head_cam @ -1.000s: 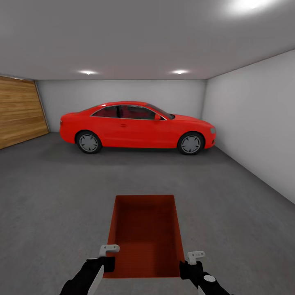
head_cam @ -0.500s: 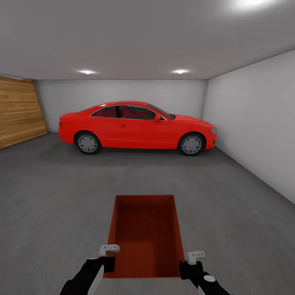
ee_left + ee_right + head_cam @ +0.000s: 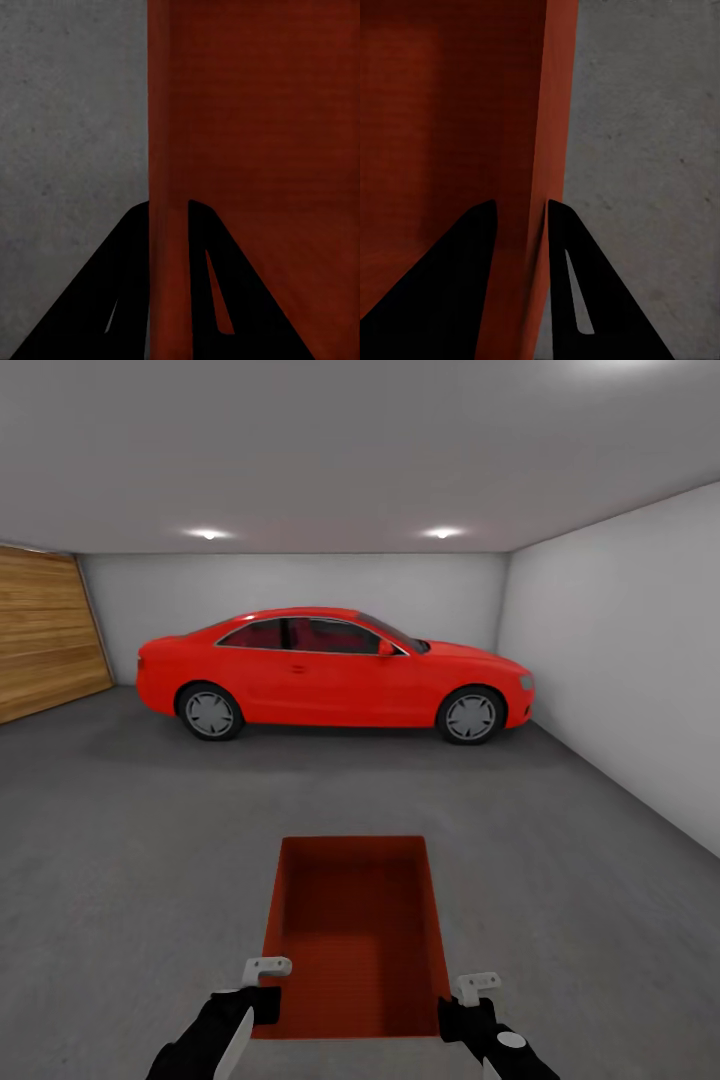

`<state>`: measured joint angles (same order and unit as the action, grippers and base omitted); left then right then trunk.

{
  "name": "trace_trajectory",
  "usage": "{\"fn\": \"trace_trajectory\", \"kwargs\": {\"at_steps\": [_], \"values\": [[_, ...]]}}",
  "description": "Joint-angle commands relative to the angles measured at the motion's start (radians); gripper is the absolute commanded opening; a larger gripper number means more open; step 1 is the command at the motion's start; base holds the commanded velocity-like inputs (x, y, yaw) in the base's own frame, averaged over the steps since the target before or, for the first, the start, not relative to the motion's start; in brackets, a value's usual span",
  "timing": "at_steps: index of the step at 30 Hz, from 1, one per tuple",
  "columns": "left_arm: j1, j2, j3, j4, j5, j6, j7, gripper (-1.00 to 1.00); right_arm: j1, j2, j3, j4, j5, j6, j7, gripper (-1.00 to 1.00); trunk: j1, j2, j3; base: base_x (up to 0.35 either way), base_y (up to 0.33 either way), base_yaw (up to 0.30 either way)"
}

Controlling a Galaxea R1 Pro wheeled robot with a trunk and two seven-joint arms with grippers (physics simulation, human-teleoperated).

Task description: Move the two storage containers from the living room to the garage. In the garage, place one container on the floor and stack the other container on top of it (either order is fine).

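One rust-red open-top storage container (image 3: 355, 930) sits low in the middle of the head view, over the dark grey concrete floor (image 3: 120, 840) of the garage. My left gripper (image 3: 264, 982) is shut on its left wall near the end closest to me. My right gripper (image 3: 472, 996) is shut on its right wall. In the left wrist view the black fingers (image 3: 127, 285) straddle the thin red wall (image 3: 169, 112). The right wrist view has that gripper's fingers (image 3: 566, 285) pinching the other wall (image 3: 551, 112), with concrete beside it.
A red car (image 3: 330, 670) is parked across the back of the garage. A honey-coloured wooden panel door (image 3: 45, 630) is at the far left. A plain white wall (image 3: 620, 660) runs along the right. Open concrete lies between me and the car.
The whole head view has shifted a little: the car looks slightly bigger and spreads further left, so the camera has moved. The container and both grippers keep their place in the view.
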<state>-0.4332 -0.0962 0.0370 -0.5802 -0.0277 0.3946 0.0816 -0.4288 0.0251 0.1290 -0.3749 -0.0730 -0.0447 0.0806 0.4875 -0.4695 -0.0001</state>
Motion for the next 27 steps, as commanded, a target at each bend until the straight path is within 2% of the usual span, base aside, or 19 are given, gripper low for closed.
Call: {"fn": "trace_trajectory", "kwargs": {"at_steps": [1, 8, 27], "values": [[-0.001, -0.001, 0.037, -0.001, -0.021, 0.007, 0.006, -1.00, 0.001, -0.001, 0.055, -0.003, 0.006, -0.004, 0.004, -1.00, 0.001, -0.001, 0.000, 0.323, 0.000, 0.000], [-0.001, -0.001, 0.037, -0.001, -0.021, 0.007, 0.006, -1.00, 0.001, -0.001, 0.056, -0.003, 0.006, -0.004, 0.004, -1.00, 0.001, -0.001, 0.000, 0.324, 0.000, -0.053], [-0.001, -0.002, 0.037, -0.001, -0.021, 0.007, 0.006, -1.00, 0.001, -0.001, 0.057, -0.003, 0.006, -0.004, 0.004, -1.00, 0.001, -0.001, 0.000, 0.324, 0.000, -0.269]]}}
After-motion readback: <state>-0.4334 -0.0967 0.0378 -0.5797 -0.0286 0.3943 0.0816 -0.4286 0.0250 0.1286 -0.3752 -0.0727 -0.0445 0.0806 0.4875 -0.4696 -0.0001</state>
